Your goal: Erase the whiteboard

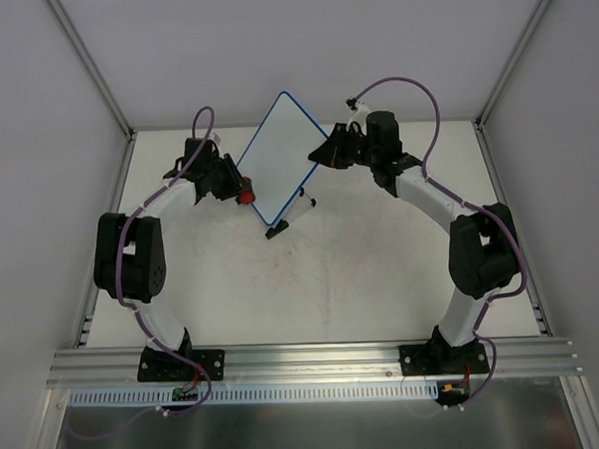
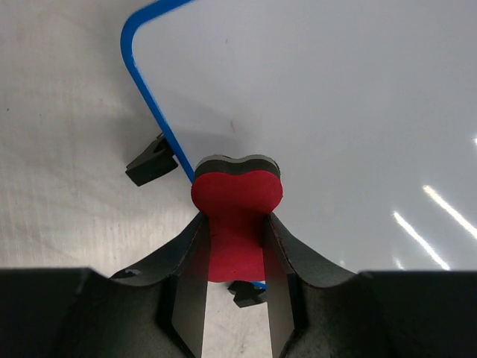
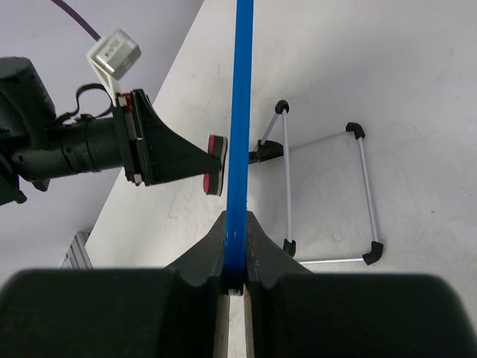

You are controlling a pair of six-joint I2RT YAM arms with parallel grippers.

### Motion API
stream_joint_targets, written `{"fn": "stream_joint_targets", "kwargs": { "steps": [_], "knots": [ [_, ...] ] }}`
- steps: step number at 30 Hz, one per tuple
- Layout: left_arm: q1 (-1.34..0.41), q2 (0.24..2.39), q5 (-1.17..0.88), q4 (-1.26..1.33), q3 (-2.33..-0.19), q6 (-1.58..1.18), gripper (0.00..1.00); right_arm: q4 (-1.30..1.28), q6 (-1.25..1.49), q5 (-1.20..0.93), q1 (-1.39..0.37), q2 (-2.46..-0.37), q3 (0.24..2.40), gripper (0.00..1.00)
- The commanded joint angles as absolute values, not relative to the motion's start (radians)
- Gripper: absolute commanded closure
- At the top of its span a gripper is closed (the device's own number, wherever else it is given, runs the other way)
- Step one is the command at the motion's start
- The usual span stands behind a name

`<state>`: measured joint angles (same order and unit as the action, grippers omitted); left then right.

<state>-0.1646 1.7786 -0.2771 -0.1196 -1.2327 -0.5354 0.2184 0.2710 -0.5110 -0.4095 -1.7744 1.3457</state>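
Left gripper (image 2: 237, 224) pinching red eraser (image 2: 237, 190) by waist, lobed head pointing at whiteboard (image 2: 335, 112) just inside blue frame (image 2: 154, 112) near corner; in left wrist view, board face spreading up and right from it. Right gripper (image 3: 235, 220) clamping opposite edge, holding board tilted over wire stand (image 3: 366, 194). Ink showing nowhere, glare possibly masking faint marks; eraser touching or hovering, cannot tell
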Motion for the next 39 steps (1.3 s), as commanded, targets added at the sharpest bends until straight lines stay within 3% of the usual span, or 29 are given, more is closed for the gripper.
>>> {"fn": "stream_joint_targets", "kwargs": {
  "steps": [1, 15, 28, 39],
  "knots": [
    [-0.173, 1.701, -0.270, -0.084, -1.197, -0.545, 1.00, 0.293, 0.275, -0.583, -0.402, -1.766, 1.453, 1.00],
    [-0.169, 1.476, -0.289, -0.008, -1.013, -0.592, 1.00, 0.193, 0.224, -0.675, -0.356, -1.795, 1.551, 1.00],
    [0.060, 1.382, -0.342, -0.014, -0.804, -0.811, 1.00, 0.100, 0.163, -0.696, -0.356, -1.770, 1.559, 1.00],
    [0.101, 1.330, -0.319, -0.014, -0.750, -0.805, 1.00, 0.107, 0.140, -0.695, -0.357, -1.764, 1.511, 1.00]
  ]
}}
